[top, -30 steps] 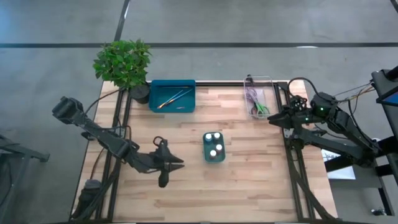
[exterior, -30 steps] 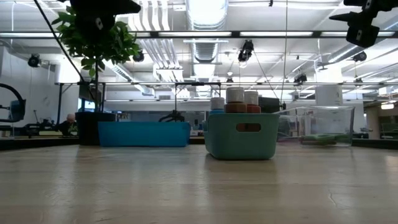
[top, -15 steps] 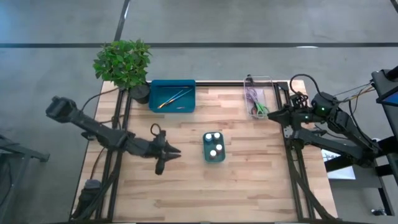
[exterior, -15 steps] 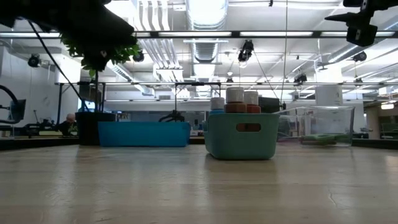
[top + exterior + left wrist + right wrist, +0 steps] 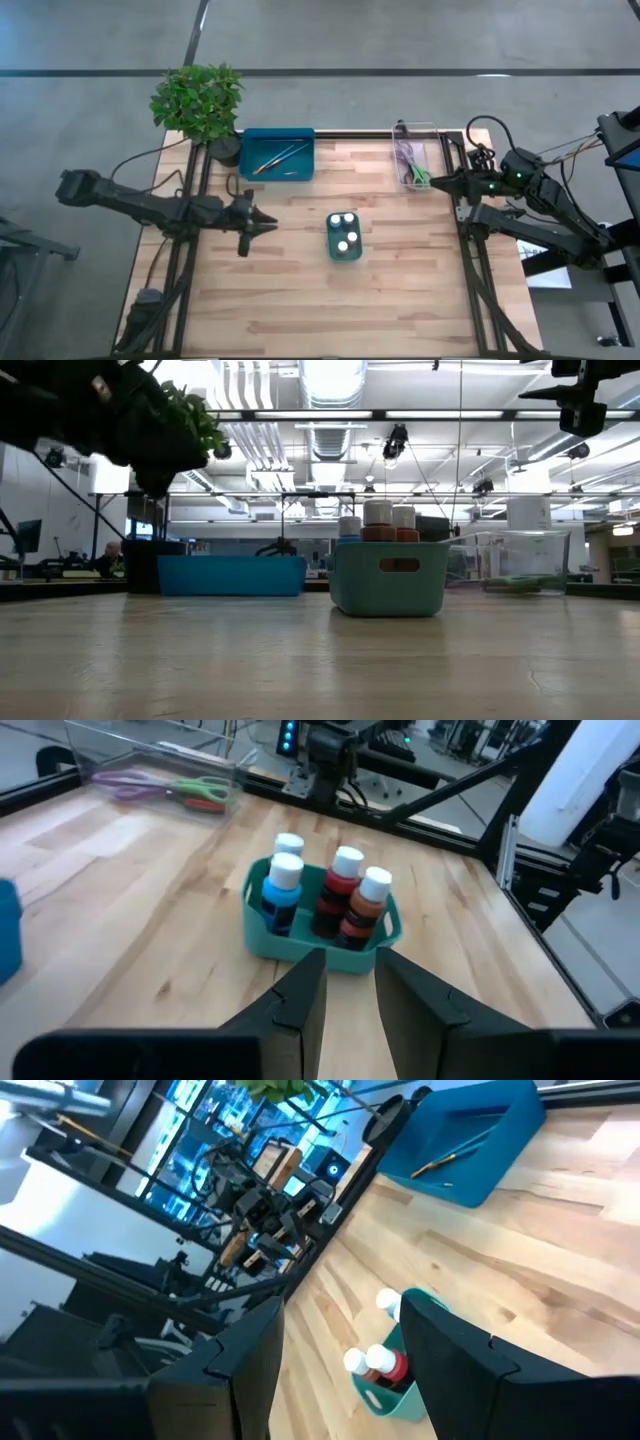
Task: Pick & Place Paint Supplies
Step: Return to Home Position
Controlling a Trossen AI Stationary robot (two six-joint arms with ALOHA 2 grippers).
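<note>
Stretching in from the left edge of the overhead frame, the left arm lies across the left part of the table (image 5: 300,310). The left gripper (image 5: 268,223) hangs at mid-height of the frame, well apart from every container, its fingers a narrow gap apart and holding nothing. Above it, in the upper left, one leafy potted plant (image 5: 197,98) stands at the table's corner. In the low view the arm's dark bulk overlaps that foliage.

Just right of the plant sits one blue tray (image 5: 255,140) with thin brushes (image 5: 276,157) lying slantwise in it; two can be made out. At centre frame stands one small teal bin (image 5: 345,257) holding four white-capped paint pots (image 5: 349,218), upright and packed together: two blue, one red, one orange.

Upper right of centre, one clear bin (image 5: 430,140) at the table's far edge holds the scissors (image 5: 412,165). Their purple, green and red handles are heaped together, and the number of pairs cannot be told. Just right of that bin the right gripper (image 5: 440,183) hovers at the table's right edge, fingers about half open and empty.
</note>
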